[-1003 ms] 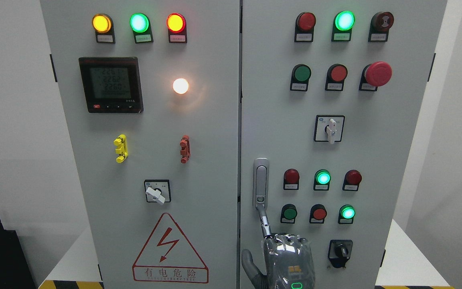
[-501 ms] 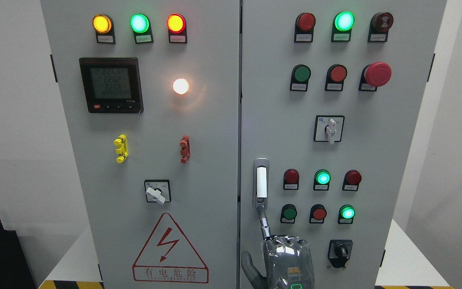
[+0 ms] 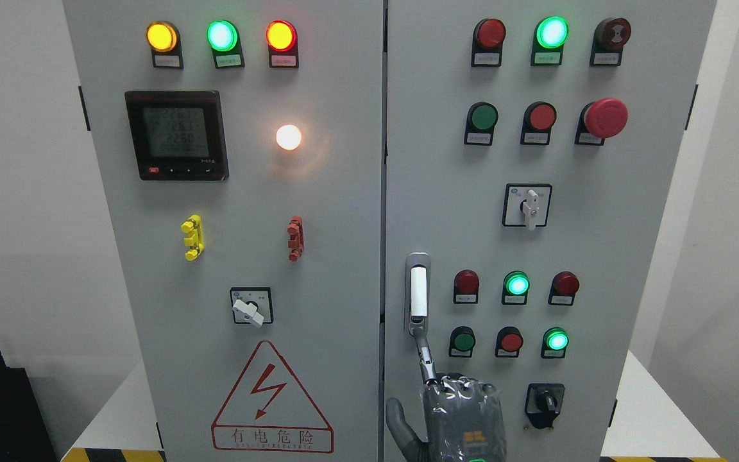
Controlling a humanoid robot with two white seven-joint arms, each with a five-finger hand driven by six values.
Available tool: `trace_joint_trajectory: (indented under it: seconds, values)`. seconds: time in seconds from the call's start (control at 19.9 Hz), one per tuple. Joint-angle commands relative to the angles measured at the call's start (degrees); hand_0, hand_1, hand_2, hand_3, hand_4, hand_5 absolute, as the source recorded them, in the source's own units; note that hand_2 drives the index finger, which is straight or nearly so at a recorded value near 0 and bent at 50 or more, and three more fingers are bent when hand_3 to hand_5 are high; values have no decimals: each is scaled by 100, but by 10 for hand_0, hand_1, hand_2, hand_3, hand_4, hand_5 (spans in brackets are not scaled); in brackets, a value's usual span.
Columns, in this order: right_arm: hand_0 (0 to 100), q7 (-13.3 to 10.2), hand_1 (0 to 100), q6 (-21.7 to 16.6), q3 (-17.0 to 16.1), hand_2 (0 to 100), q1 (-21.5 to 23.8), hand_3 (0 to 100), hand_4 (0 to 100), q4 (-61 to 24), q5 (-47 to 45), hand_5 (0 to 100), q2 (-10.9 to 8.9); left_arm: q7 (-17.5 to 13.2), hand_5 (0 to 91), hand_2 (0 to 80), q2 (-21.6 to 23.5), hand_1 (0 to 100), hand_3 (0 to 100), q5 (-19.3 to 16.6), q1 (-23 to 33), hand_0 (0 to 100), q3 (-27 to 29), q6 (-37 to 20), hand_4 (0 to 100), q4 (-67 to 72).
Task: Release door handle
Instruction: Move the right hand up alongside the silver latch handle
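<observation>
The door handle (image 3: pixel 417 294) is a grey vertical latch at the left edge of the cabinet's right door (image 3: pixel 639 256); its lever face shows bright white. My right hand (image 3: pixel 462 417) comes up from the bottom edge just below it, seen from the back. Its index finger (image 3: pixel 425 360) points up and its tip touches the lower end of the handle. The thumb (image 3: pixel 400 420) sticks out to the left, and the other fingers are curled at the knuckles. The hand grasps nothing. My left hand is not visible.
The right door carries red and green push buttons, lit lamps, a red mushroom stop button (image 3: pixel 605 117), a white selector switch (image 3: pixel 527 205) and a black knob (image 3: pixel 544 404). The left door (image 3: pixel 344 256) has a meter (image 3: pixel 176 135), lamps and a warning triangle (image 3: pixel 271 399).
The handle's lever face has gone from grey to bright white, as if it sprang out. My right hand has stayed at about the same height, its index fingertip staying at the handle's lower end.
</observation>
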Motion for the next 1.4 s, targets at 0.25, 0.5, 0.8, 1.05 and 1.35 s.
trace_joint_trajectory:
  seconds: [0.25, 0.5, 0.8, 1.05, 1.35]
  values:
    - [376, -260, 436, -124, 5, 428, 258, 1000, 946, -382, -378, 978, -4, -4, 0, 0, -9, 389, 0, -167, -88, 120, 3, 0, 0, 132]
    - [442, -454, 430, -185, -57, 623, 328, 1000, 933, -576, -608, 973, 5, -4, 0, 0, -9, 389, 0, -167, -88, 120, 3, 0, 0, 132]
    - [494, -366, 316, -247, -110, 955, 302, 1000, 1000, -558, -1012, 985, -4, -4, 0, 0, -9, 389, 0, -167, -88, 120, 3, 0, 0, 132]
    - [360, -104, 294, -335, -110, 978, 21, 1000, 1000, -471, -1003, 987, -4, -4, 0, 0, -9, 389, 0, -167, -88, 120, 3, 0, 0, 132]
    - [321, 12, 293, -318, -109, 1000, -445, 1000, 1000, -286, -977, 975, 4, -4, 0, 0, -17, 389, 0, -167, -88, 120, 3, 0, 0, 132]
